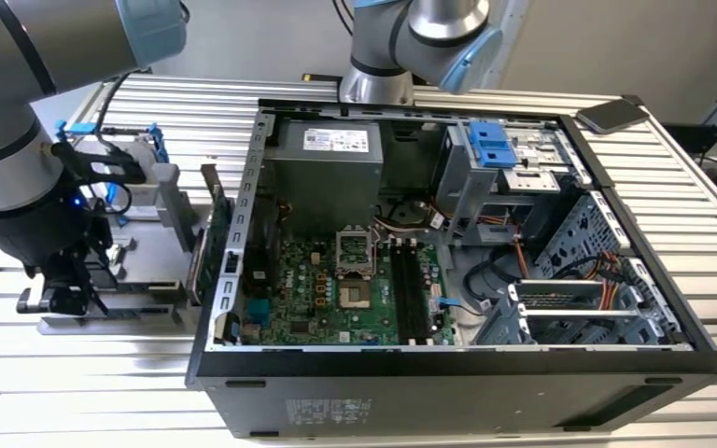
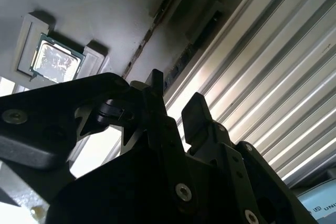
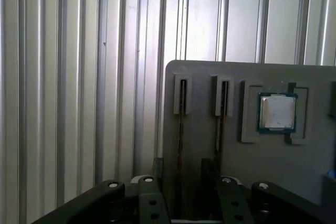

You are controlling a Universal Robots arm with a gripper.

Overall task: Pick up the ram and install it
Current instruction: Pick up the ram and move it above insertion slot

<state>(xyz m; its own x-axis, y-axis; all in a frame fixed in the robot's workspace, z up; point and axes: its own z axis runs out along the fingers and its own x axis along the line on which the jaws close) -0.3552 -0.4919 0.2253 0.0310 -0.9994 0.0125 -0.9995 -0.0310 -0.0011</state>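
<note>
The ram (image 3: 180, 129) is a thin stick standing on edge in a narrow slot of the grey holder (image 3: 310, 171); in the second wrist view its edge (image 2: 149, 30) runs along the same holder. My gripper (image 3: 182, 167) hangs open just over that slot's near end, with one finger on each side of the stick's line and not touching it. In the exterior view my gripper (image 1: 66, 299) is down at the grey holder (image 1: 147, 271), at the exterior view's left of the open computer case (image 1: 458, 364). The black memory slots (image 1: 409, 289) lie on the motherboard inside.
A second narrow slot (image 3: 222, 95) lies beside the first. A square silver processor chip (image 3: 277, 113) rests in a pocket of the holder. A green expansion card (image 1: 209, 233) stands between holder and case. Ribbed metal tabletop (image 3: 63, 77) surrounds everything. Another arm's base (image 1: 390, 56) stands behind the case.
</note>
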